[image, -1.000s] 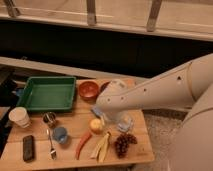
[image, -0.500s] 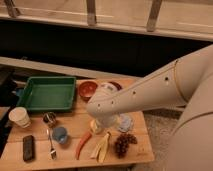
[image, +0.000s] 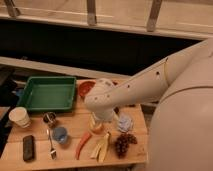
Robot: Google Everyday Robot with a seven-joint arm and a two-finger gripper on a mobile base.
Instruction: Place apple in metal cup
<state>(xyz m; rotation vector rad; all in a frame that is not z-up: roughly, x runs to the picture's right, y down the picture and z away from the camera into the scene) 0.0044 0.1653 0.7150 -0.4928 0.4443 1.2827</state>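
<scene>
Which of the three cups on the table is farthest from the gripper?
The white paper cup, at the far left. The metal cup and blue cup sit nearer the gripper, which is at the apple.

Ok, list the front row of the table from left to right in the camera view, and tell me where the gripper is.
Black handset → fork → blue cup → red pepper → banana peel → grapes. The gripper is just behind the pepper and peel, at the apple; the metal cup stands further left.
</scene>
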